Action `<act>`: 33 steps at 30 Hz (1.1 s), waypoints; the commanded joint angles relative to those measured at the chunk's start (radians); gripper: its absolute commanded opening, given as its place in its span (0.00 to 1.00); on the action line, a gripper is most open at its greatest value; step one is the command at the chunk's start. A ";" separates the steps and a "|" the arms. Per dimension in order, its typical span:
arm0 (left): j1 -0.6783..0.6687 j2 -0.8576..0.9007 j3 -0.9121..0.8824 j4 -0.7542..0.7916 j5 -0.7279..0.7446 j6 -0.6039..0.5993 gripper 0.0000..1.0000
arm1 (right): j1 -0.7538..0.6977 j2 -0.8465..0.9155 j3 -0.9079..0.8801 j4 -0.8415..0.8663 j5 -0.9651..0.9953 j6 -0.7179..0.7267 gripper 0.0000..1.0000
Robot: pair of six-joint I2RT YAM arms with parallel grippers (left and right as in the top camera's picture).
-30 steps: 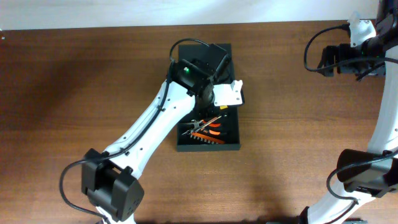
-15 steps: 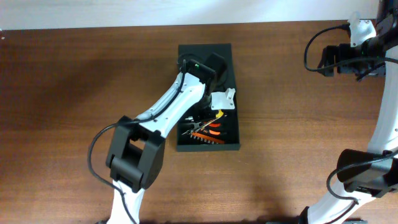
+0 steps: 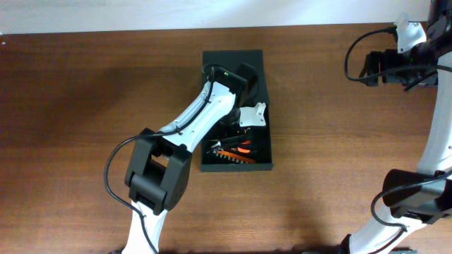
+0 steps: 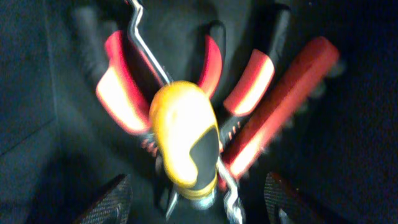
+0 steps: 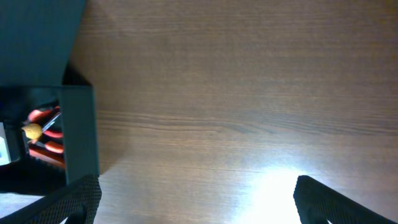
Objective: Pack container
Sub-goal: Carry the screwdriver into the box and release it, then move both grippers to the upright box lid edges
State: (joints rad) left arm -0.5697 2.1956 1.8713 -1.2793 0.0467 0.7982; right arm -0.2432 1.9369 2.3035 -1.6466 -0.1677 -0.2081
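Container (image 3: 233,166): centre of the surface (image 3: 85,106), lid flap open toward the far side. The near half holds red-handled pliers (image 4: 121,93), a yellow-handled screwdriver (image 4: 183,140) lying on them, and a red bar-shaped tool (image 4: 280,106) on the near side.

Left gripper (image 4: 198,202): inside the box directly over the yellow handle, fingers (image 4: 112,200) spread either side, not touching it. Compared with 0.5 s ago, it sits slightly nearer the tools.

Right gripper (image 5: 199,202): far right, over bare surface, fingers wide apart and empty. Position unchanged.
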 commanded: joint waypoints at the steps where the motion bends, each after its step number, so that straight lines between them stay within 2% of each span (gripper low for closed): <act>1: 0.005 -0.023 0.141 -0.047 -0.036 -0.068 0.71 | 0.001 0.002 -0.003 0.002 -0.063 0.008 0.99; 3: 0.014 -0.046 0.230 -0.078 -0.038 -0.108 0.72 | 0.001 0.002 -0.003 0.001 -0.069 0.008 1.00; 5: 0.032 -0.069 0.307 -0.103 -0.026 -0.142 0.70 | 0.001 0.002 -0.003 0.001 -0.070 0.010 0.82; 8: 0.089 -0.099 0.402 -0.116 0.018 -0.184 0.53 | 0.001 0.002 -0.003 0.002 -0.070 0.074 0.31; 9: 0.118 -0.104 0.425 -0.117 0.056 -0.196 0.48 | 0.002 0.005 -0.003 0.002 -0.077 0.093 0.17; 10: 0.146 -0.106 0.438 -0.116 0.097 -0.209 0.46 | 0.003 0.008 -0.003 0.002 -0.088 0.094 0.06; 12: 0.212 -0.106 0.451 -0.114 0.204 -0.232 0.41 | 0.008 0.021 -0.003 0.002 -0.116 0.094 0.04; 14: 0.288 -0.101 0.451 -0.114 0.341 -0.243 0.29 | 0.015 0.046 -0.003 0.004 -0.137 0.094 0.04; 15: 0.330 -0.097 0.451 -0.113 0.415 -0.257 0.26 | 0.021 0.060 -0.003 0.004 -0.149 0.094 0.04; 17: 0.395 -0.083 0.451 -0.114 0.532 -0.261 0.10 | 0.028 0.094 -0.003 0.004 -0.187 0.093 0.04; 19: 0.455 -0.067 0.448 -0.114 0.608 -0.261 0.04 | 0.041 0.135 -0.003 0.005 -0.217 0.093 0.04; 24: 0.529 -0.028 0.423 -0.114 0.616 -0.275 0.02 | 0.084 0.251 -0.003 0.014 -0.225 0.093 0.04; 33: 0.540 0.140 0.419 -0.128 0.620 -0.228 0.02 | 0.171 0.426 -0.003 0.060 -0.227 0.069 0.04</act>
State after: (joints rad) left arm -0.0319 2.2730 2.3070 -1.4002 0.6304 0.5415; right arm -0.0967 2.3306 2.3032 -1.5925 -0.3695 -0.1276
